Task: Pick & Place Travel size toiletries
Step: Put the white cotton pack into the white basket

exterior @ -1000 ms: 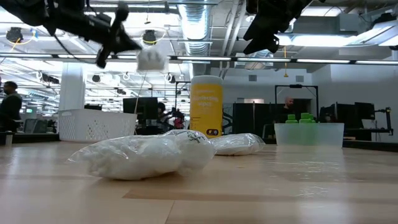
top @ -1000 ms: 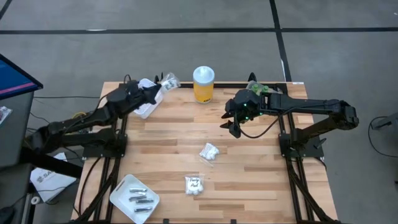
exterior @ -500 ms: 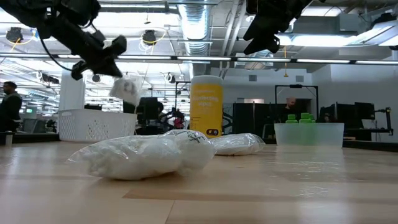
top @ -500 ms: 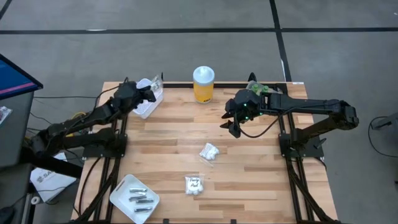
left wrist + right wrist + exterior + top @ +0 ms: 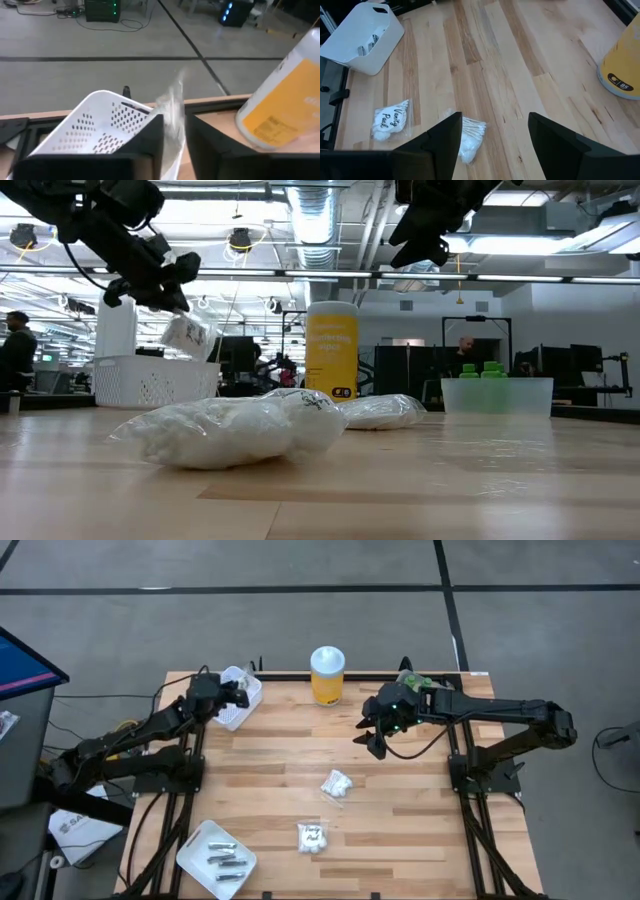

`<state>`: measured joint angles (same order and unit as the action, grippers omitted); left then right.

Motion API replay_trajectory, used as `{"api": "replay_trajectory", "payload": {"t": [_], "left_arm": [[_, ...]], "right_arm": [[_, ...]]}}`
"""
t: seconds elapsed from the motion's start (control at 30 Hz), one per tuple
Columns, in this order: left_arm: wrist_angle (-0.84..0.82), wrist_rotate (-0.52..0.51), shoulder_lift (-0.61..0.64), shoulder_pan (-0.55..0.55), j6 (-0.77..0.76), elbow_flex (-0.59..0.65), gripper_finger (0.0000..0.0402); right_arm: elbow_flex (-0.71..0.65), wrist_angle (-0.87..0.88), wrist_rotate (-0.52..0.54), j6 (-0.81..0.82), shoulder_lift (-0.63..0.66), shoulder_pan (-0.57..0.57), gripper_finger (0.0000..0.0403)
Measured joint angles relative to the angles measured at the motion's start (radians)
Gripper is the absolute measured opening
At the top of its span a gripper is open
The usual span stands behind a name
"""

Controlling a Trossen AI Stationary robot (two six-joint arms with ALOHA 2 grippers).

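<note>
Writing first: one white packet (image 5: 391, 121) on the desk (image 5: 400, 820) carries dark handwritten script, two words, not surely readable. The yellow jar (image 5: 327, 675) has a round mark reading "85" low on its side in the right wrist view; the pale lettering on its front in the low view is too faint to read.

Left gripper (image 5: 232, 695) sits at about 10 o'clock on the desk, over the perforated white tray (image 5: 234, 712). A third packet (image 5: 188, 335) hangs just under its fingers (image 5: 148, 137) — the left wrist view shows clear film between them, but whether they grip it or have let go I cannot tell. The low view shows this packet in the air above the tray.

Right gripper (image 5: 371, 738) hovers at about 1 o'clock, fingers wide, holding nothing — below it a second packet (image 5: 337, 785) lies mid-desk, the written one at 6 o'clock.

High view shows silvery tubes (image 5: 224, 860) in a second white tray (image 5: 195, 845) at 7 o'clock. Low view shows green pieces (image 5: 488, 369) in the clear tub (image 5: 496, 395).
</note>
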<state>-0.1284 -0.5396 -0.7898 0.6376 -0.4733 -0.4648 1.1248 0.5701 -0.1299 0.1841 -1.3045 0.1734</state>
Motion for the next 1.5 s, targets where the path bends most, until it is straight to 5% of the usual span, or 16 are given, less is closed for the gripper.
{"api": "replay_trajectory", "payload": {"t": [0.33, 0.47, 0.73, 0.9, 1.1, 1.5], "left_arm": [[-0.076, -0.091, 0.0, 0.0, 0.082, 0.0, 0.0207], [-0.075, -0.023, 0.003, -0.003, 0.027, -0.004, 0.0238], [-0.065, 0.323, 0.003, -0.049, 0.103, -0.096, 0.0247], [-0.063, 0.311, -0.009, -0.162, 0.102, -0.154, 0.0254], [-0.067, 0.212, -0.066, -0.288, 0.097, -0.188, 0.0255], [0.072, 0.296, -0.32, -0.386, 0.062, -0.209, 0.0255]], "right_arm": [[0.0, -0.002, 0.0, 0.0, 0.0, 0.0, 0.0221], [0.0, -0.002, 0.0, 0.0, 0.0, 0.0, 0.0221], [0.0, -0.022, 0.0, 0.0, 0.0, 0.022, 0.0221], [0.0, -0.12, -0.01, 0.0, 0.0, 0.025, 0.0221], [0.063, -0.293, -0.14, -0.021, 0.023, 0.035, 0.0221], [0.204, -0.201, -0.165, -0.246, 0.382, 0.191, 0.0221]]}}
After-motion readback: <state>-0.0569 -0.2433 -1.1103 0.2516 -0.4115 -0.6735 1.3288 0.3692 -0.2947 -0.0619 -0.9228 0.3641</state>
